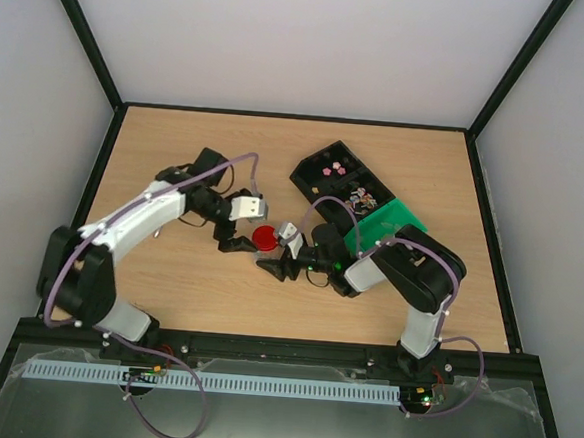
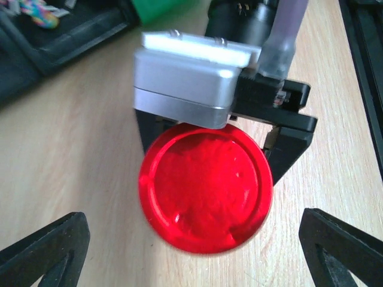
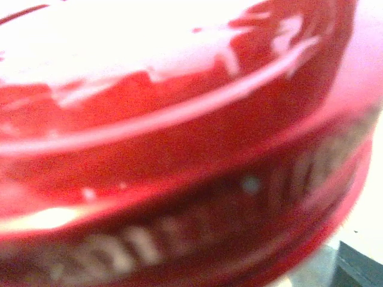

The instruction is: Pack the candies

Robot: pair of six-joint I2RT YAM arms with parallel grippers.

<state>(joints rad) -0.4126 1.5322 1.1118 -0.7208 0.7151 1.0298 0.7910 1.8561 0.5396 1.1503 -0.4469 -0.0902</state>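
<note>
A round red lid (image 1: 265, 238) sits on a jar in the middle of the table, and it fills the right wrist view (image 3: 179, 149). My right gripper (image 1: 277, 252) holds the jar from the right; in the left wrist view its black fingers (image 2: 291, 149) flank the lid (image 2: 206, 188) from behind. My left gripper (image 2: 191, 254) stands wide open, its fingers on either side of the lid and apart from it. Pink candies (image 1: 333, 168) and mixed-colour candies (image 1: 362, 197) lie in compartments of a black tray (image 1: 310, 175). The jar's contents are hidden.
A green piece (image 1: 384, 223) lies against the tray's near right end, just behind the right arm. Black frame rails border the wooden table (image 1: 197, 142). In the left wrist view a corner of the tray with mixed-colour candies (image 2: 35, 13) shows at top left.
</note>
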